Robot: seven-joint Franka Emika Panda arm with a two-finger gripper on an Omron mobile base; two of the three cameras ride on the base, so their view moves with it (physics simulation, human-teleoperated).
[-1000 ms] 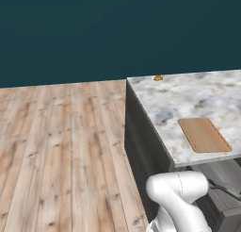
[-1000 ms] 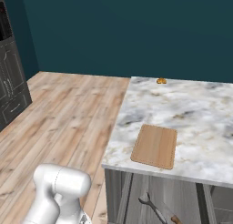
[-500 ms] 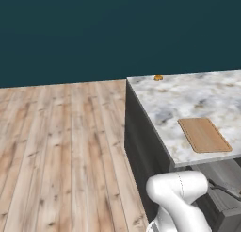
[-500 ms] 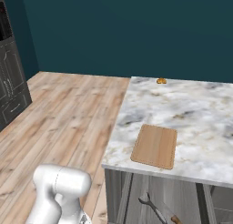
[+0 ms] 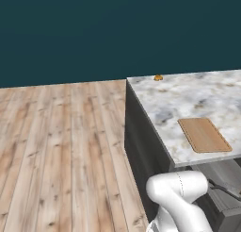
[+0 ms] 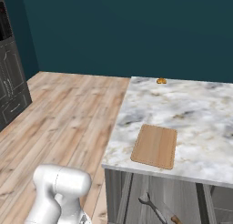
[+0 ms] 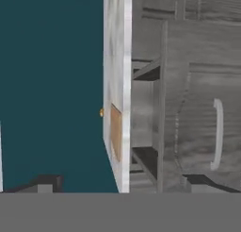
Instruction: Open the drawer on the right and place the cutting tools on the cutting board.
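**Drawer open below a bare board**

The cutting board (image 6: pixel 154 146), a thin light-tan wooden rectangle with rounded corners, lies flat on the marble counter (image 6: pixel 200 114) near its front edge. Directly beneath that edge, the drawer (image 6: pixel 159 198) stands pulled out, its lighter grey inner walls showing. Inside it lies a slim metal cutting tool (image 6: pixel 154 209) with a brown handle, angled across the drawer floor.

My work surface is a marble counter (image 6: pixel 195 114) with white and grey veining, on a dark grey cabinet base (image 5: pixel 141 146); the cutting board (image 6: pixel 155 146) lies flat on it near the front edge, left of centre; a small orange object (image 6: pixel 161 81) sits at the far edge, well apart from the board; a light wood plank floor (image 5: pixel 61 151) extends to the left.
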